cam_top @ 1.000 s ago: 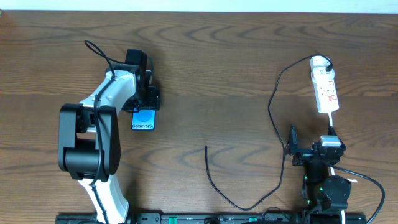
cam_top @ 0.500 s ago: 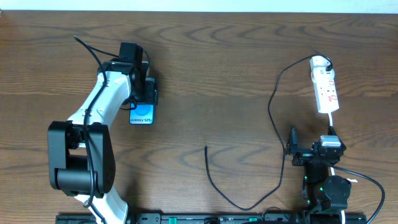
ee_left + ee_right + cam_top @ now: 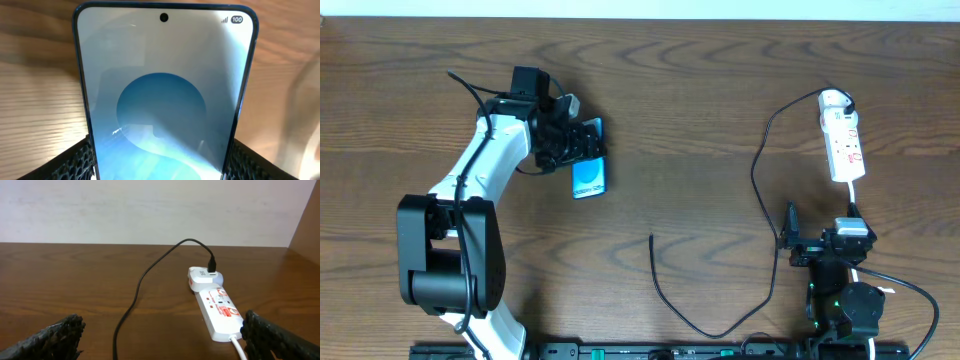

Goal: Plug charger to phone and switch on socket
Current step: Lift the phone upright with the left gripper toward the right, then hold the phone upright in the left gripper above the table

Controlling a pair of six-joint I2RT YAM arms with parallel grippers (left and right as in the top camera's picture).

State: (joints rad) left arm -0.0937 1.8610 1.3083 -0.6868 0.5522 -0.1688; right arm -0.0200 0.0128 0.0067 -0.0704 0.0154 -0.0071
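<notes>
Blue-screened phone (image 3: 588, 176) sits clamped in the left gripper (image 3: 582, 150) toward the left of the table (image 3: 720, 60) while the right gripper (image 3: 160, 337) gapes empty near the socket (image 3: 843, 135); fetching seems underway, and next the loose tip of the charger (image 3: 754, 180) needs pinching.

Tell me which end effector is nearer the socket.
Right. The right end effector sits just short of the socket; the left end effector is far across the table, gripping the phone.

l arm (image 3: 470, 175): white links, bulky black joints, thin black cable (image 3: 468, 85) looping off it. r arm (image 3: 840, 265): mostly black, green lights, white + black cables (image 3: 910, 284). r tool (image 3: 161, 330) fingers (image 3: 55, 337) black, knobbly.
</notes>
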